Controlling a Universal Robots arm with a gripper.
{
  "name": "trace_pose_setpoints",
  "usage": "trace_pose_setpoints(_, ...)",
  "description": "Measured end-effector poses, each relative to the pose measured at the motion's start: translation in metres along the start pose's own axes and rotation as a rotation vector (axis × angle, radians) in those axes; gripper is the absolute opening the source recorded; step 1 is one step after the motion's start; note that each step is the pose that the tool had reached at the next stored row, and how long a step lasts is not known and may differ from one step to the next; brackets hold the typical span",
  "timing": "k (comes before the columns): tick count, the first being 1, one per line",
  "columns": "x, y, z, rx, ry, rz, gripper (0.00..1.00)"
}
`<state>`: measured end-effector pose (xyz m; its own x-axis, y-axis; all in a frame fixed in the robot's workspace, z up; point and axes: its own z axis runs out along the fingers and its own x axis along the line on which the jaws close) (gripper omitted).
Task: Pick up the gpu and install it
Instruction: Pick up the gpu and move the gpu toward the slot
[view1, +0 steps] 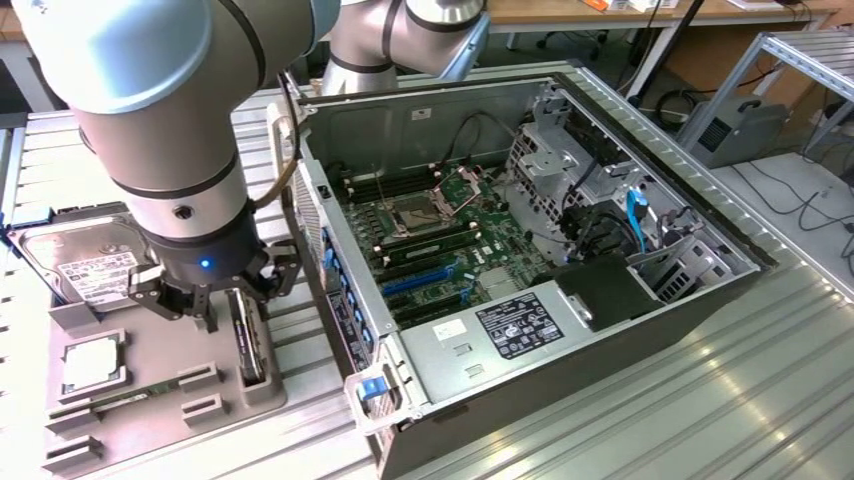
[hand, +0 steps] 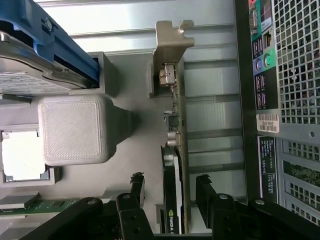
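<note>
We find the gripper (hand: 170, 184) over the gpu (hand: 178, 150), jaws released.
The open computer case (view1: 400, 130) lies at 3 o'clock of the gray tray (view1: 154, 350), which holds the hard drive (view1: 83, 268) and the gpu on edge, long axis 12-to-6; the spread fingers (hand: 137, 183) flank it, grasping nothing.

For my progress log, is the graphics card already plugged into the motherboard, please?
No, the graphics card stands on edge in the gray tray outside the case, straddled by the open gripper.
</note>
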<state>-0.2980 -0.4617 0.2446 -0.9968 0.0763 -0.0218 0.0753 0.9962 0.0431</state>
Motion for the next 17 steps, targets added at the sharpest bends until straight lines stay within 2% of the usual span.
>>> trace_pose_setpoints(5, 0.0002, -0.0004, 0.0063, 0.0003, 0.0003, 0.0, 0.54)
trace_pose_setpoints(17, 0.0002, -0.0004, 0.0064, 0.0002, 0.0002, 0.0, 0.54)
